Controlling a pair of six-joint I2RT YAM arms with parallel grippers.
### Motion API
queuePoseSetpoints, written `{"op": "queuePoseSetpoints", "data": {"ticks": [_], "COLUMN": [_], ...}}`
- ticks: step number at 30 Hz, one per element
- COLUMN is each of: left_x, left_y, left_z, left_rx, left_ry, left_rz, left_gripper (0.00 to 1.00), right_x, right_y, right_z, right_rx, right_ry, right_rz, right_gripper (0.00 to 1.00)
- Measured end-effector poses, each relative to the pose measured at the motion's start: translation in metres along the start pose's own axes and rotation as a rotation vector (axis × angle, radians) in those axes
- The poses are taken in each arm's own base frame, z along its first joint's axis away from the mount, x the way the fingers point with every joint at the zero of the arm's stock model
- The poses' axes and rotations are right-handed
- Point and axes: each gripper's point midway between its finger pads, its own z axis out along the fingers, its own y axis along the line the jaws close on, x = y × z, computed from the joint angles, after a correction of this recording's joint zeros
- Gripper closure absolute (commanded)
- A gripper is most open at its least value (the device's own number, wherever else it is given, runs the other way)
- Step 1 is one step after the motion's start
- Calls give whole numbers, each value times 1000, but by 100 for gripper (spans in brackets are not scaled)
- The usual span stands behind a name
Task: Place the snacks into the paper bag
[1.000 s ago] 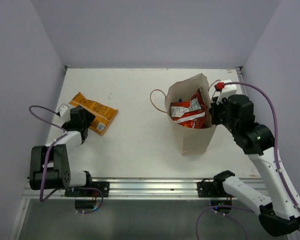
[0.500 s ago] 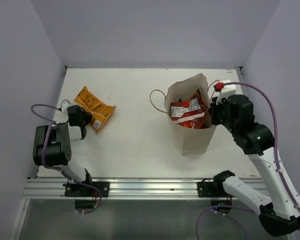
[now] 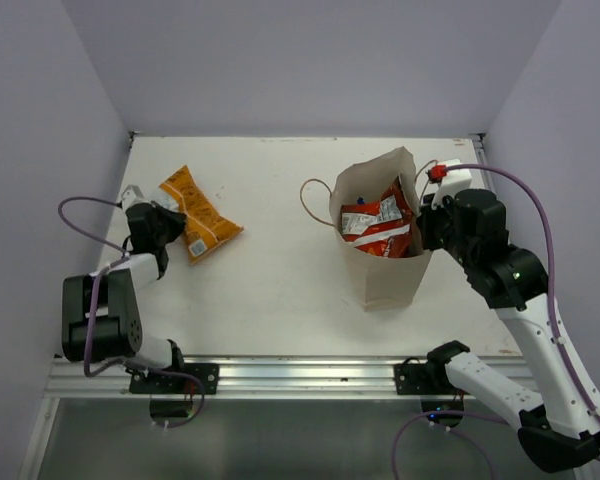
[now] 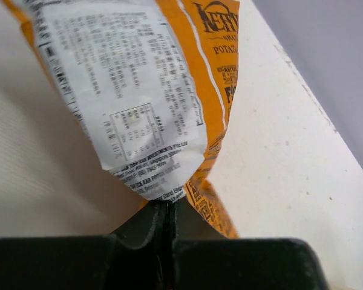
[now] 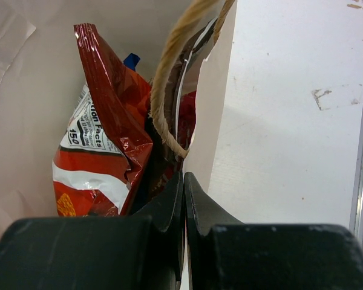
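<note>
Clamps the left gripper shut on the orange packet near the worktop's left edge. Pinches the right gripper together on the upright paper bag's right rim. Shows the red-orange packet and blue packet bagged; apparently leaves only the orange packet.

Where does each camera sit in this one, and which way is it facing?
Top external: above and behind the arms, looking down on the table; both arms show, left gripper at the orange packet, right gripper at the paper bag rim.
Left wrist: on the left arm, facing along its shut fingers at the pinched orange packet.
Right wrist: on the right arm, facing past its shut fingers into the paper bag.
Shared: top and left wrist both show the orange packet.
</note>
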Motion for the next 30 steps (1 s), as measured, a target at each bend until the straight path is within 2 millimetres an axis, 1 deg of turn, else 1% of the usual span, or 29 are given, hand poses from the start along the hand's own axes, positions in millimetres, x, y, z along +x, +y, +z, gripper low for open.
{"op": "queuePoseSetpoints", "data": {"ticks": [1,3,4,5,7,8,10,11,14,17,20,23,27,29,30], "left_x": [-5,-20,-32,-42,-68,-78,-98,-105,-112,-117,-126,-132,-139,-137,-133], "left_y": [-8,-33,-52,-66,-108,-124,-164,-183,-229,-269,-307,-344,-376,-387,-392], "left_z": [-5,-20,-29,-35,-54,-63,-87,-101,-141,-179,-218,-264,-316,-336,-344], "left_rx": [19,73,112,145,245,290,407,468,624,756,894,1047,1215,1281,1314], "left_ry": [-5,-25,-41,-58,-94,-111,-145,-157,-165,-157,-160,-156,-156,-147,-134], "left_rz": [7,38,56,73,113,128,160,181,232,274,308,322,327,327,323], "left_gripper": [100,100,100,100,100,100,100,100,100,100,100,100,100,100,100], "right_x": [0,0,0,1,1,1,1,1,1,1,1,1,1,1,1], "right_y": [0,0,0,0,0,0,1,1,0,0,1,1,1,1,1], "right_z": [0,1,1,2,2,3,3,3,3,3,3,3,3,3,3], "right_rx": [0,0,0,0,1,1,1,1,1,1,1,1,1,1,0], "right_ry": [0,2,4,6,8,10,10,10,11,11,11,11,11,11,11], "right_rz": [0,0,-1,-1,-1,-2,-3,-2,-2,-2,-2,-2,-2,-2,-2], "right_gripper": [97,97,97,97,97,97,97,97,97,97,97,97,97,97,97]}}
